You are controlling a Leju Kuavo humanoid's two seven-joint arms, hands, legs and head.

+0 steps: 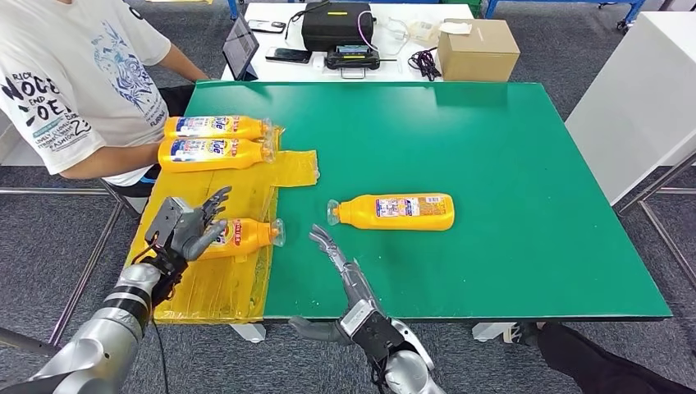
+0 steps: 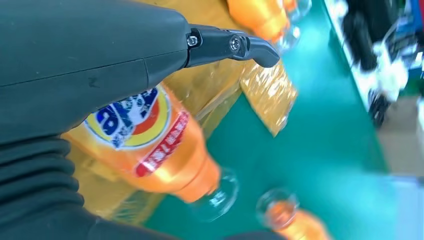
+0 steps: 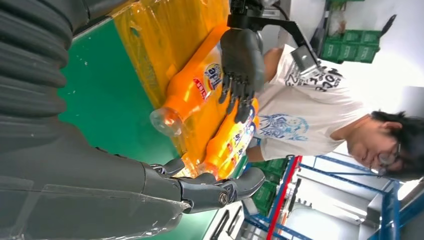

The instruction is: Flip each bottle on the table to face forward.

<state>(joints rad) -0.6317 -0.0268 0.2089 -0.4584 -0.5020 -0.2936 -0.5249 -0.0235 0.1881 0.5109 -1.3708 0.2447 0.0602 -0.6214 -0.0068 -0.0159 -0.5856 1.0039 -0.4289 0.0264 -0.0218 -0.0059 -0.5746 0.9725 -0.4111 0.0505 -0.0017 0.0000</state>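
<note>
Bottles, four counted, all orange, all lying on their sides. One (image 1: 243,236) sits at lower left of the head view on a yellow plastic sheet (image 1: 215,287), clear cap end toward the middle of the table, red and blue label partly visible. The left hand (image 1: 190,226) hovers over its rear half, open, fingers spread above the body and not clamping it. In the left wrist view the same bottle (image 2: 155,150) lies under the grey thumb, logo side showing.

A second bottle (image 1: 396,211) lies alone on bare green near frame centre, cap end pointing left, printed back label upward. Two more (image 1: 215,126) (image 1: 215,153) lie side by side at upper left, on the far part of the yellow sheet, caps toward the right.

Right hand (image 1: 341,267), one, at lower centre of the head view: fingers extended and apart, holding nothing, near the cap ends of the first and second bottles and touching neither.

Surface: one green table (image 1: 492,246), rectangular. Behind it at top centre, one white table (image 1: 410,70) carrying a cardboard box (image 1: 478,49), a black case (image 1: 336,25), a tablet (image 1: 240,45) and cables.

Room: grey carpet floor (image 1: 49,246). One person in a white printed T-shirt (image 1: 74,82) sits at upper left, forearm beside the table edge.
</note>
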